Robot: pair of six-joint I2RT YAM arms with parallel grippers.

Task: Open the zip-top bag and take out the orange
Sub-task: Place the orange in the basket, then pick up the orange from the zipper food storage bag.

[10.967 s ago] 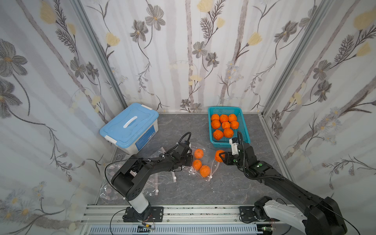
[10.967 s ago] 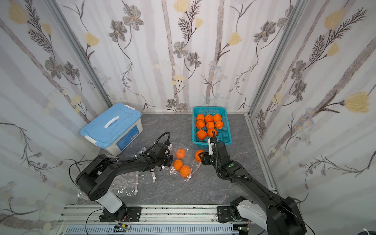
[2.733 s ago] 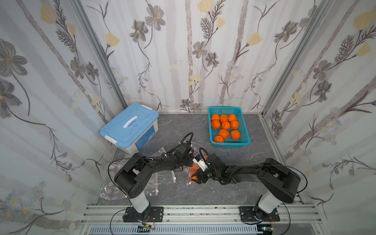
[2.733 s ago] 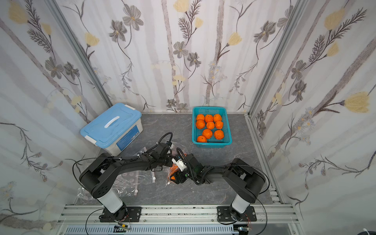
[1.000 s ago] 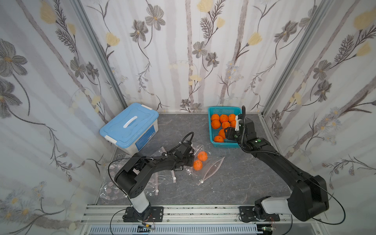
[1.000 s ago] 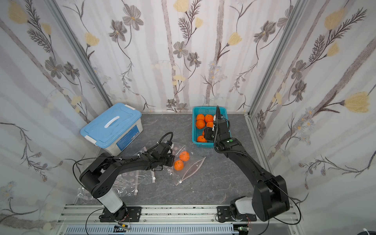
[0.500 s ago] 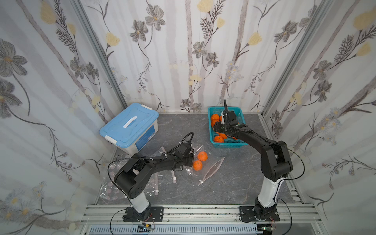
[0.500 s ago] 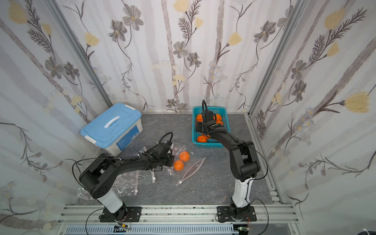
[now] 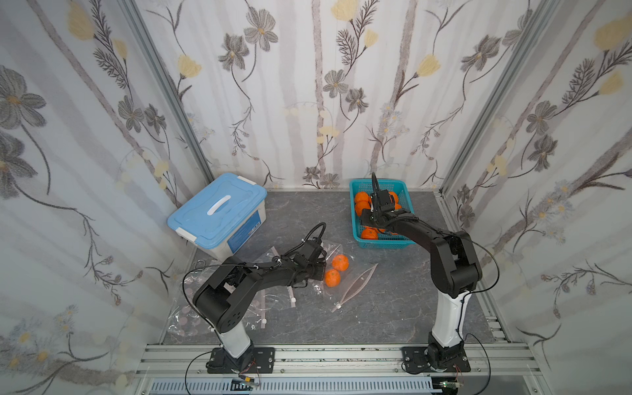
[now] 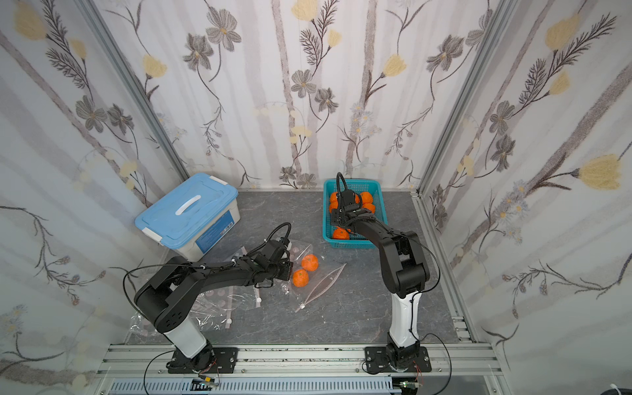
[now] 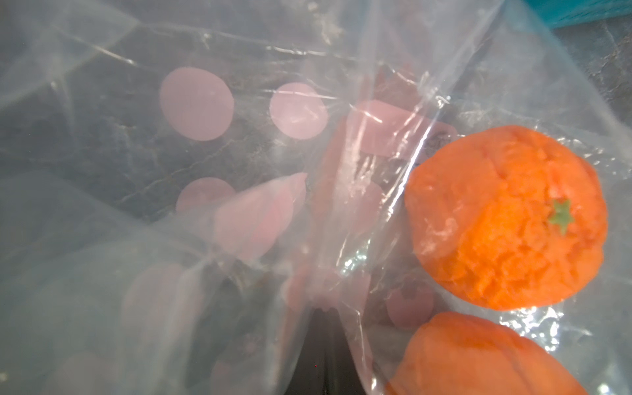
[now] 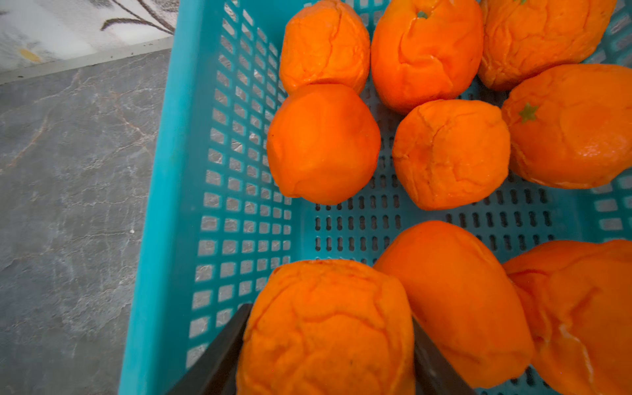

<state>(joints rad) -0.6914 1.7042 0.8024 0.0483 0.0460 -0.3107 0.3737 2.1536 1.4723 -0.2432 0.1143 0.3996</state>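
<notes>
The zip-top bag holds two oranges; we pinch its film in our closed left gripper. Our right gripper clasps an orange over the basket at the table's far edge.

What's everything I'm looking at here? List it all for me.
Bag: one, clear, mid-table, mouth open.
Bagged oranges: two, orange, inside bag.
Basket: one, teal, far right.
Basket oranges: nine loose, orange, in basket.
Box: one, blue lid, far left.
Empty bags: several, clear with pink dots, near left.
Table: one, grey marble.
Left gripper: black, shut on bag.
Right gripper: black, at basket, gripping tenth orange.
</notes>
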